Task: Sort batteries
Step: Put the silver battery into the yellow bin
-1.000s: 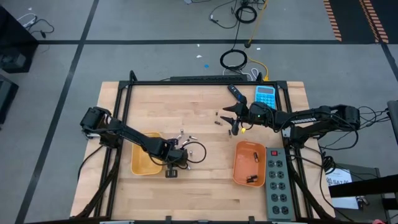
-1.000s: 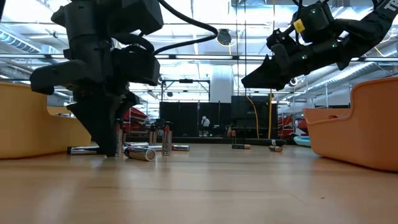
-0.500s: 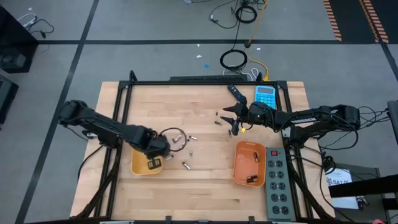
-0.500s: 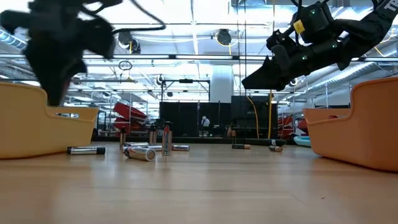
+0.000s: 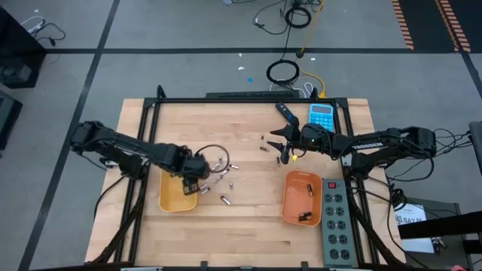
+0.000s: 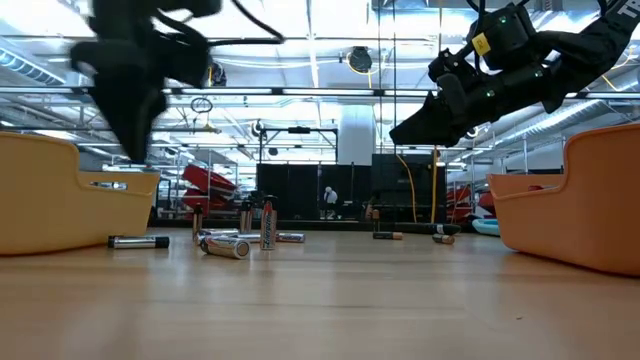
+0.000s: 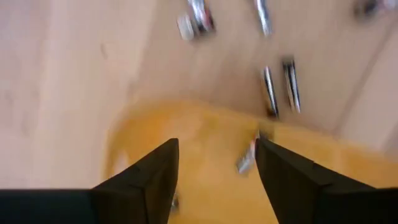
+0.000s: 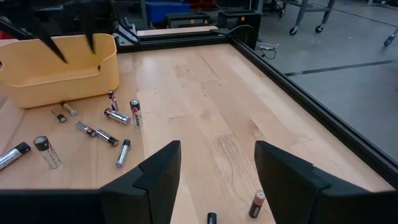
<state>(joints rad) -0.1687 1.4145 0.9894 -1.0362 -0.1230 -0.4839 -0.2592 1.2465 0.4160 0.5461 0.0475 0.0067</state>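
My left gripper (image 5: 190, 183) (image 7: 217, 144) hangs open, pointing down over the yellow tray (image 5: 172, 199) at the table's left. A blurred battery (image 7: 247, 160) shows in the tray below it, clear of the fingers. Several silvery and dark batteries (image 5: 223, 170) (image 8: 118, 116) lie or stand loose on the wood just right of that tray. My right gripper (image 5: 280, 147) (image 8: 217, 146) waits open above the table's far middle, slanting a little down, with two small batteries (image 8: 257, 203) on the wood below it.
An orange tray (image 5: 290, 203) with dark batteries stands at the near right, a grey power strip (image 5: 335, 218) beside it. A blue calculator (image 5: 321, 115) and a dark pen-like device (image 5: 284, 111) lie at the far edge. A black frame (image 5: 226, 98) rims the table.
My left gripper has risen from the table beside the loose batteries and gone toward the table's left edge, and now hangs over the yellow tray. My right arm has kept still.
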